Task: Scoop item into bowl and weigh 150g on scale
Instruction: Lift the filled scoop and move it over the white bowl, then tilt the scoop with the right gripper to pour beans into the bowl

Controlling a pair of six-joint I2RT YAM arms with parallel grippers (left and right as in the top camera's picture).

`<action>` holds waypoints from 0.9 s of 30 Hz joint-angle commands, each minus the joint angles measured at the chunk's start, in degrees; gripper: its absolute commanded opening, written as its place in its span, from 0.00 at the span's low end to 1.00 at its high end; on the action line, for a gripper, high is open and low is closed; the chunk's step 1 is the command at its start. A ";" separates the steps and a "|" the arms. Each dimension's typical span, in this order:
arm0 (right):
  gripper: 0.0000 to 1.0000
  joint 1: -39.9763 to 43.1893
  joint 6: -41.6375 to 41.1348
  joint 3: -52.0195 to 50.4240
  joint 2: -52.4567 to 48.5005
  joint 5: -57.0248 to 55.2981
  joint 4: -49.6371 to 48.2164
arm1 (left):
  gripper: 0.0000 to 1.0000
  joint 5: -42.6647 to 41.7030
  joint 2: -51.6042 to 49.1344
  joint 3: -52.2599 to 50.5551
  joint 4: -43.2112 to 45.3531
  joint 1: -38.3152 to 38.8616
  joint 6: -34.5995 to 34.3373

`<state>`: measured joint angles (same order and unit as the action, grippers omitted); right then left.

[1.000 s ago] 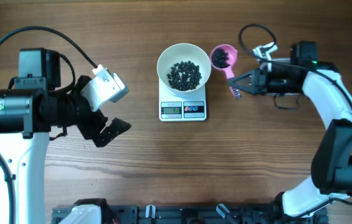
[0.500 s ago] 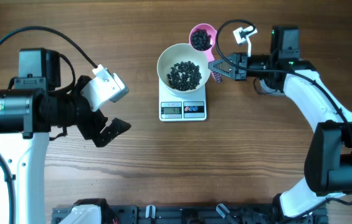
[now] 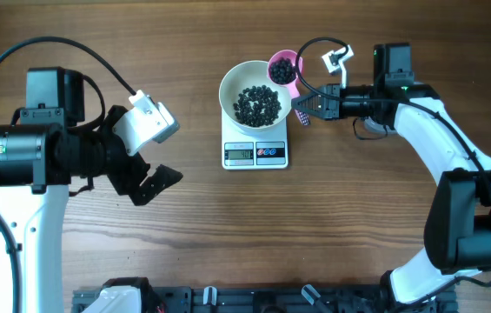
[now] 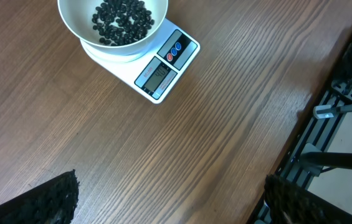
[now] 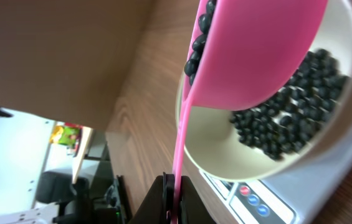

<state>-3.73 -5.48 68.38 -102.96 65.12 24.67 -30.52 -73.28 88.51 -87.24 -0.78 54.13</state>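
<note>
The white bowl stands on the white scale and holds a layer of the black item. My right gripper is shut on the handle of a pink scoop. The scoop's cup sits over the bowl's far right rim. In the right wrist view the scoop is tipped on its side above the bowl, with beans at its lip. My left gripper hangs open left of the scale, nothing between its fingers.
The scale's display and three buttons face the table's front. A black rail runs along the front edge. The right arm reaches in from the right side.
My right gripper has carried the loaded scoop leftward from beside the bowl, past its far side, onto the bowl's far right rim. The left arm has stayed still.
</note>
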 commanded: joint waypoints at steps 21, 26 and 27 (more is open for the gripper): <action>0.04 -7.76 3.87 0.42 5.68 -19.47 3.74 | 1.00 -0.42 0.68 0.81 -0.07 -0.31 0.55; 0.04 -9.35 3.93 0.42 5.68 -23.69 3.87 | 1.00 -0.42 0.68 0.81 -0.07 -0.31 0.55; 0.04 -9.68 3.98 0.46 5.70 -25.27 4.15 | 1.00 -0.42 0.68 0.81 -0.07 -0.31 0.55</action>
<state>-12.34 -2.72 68.38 -98.59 45.25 28.58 -30.52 -73.28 88.51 -87.24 -0.78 54.13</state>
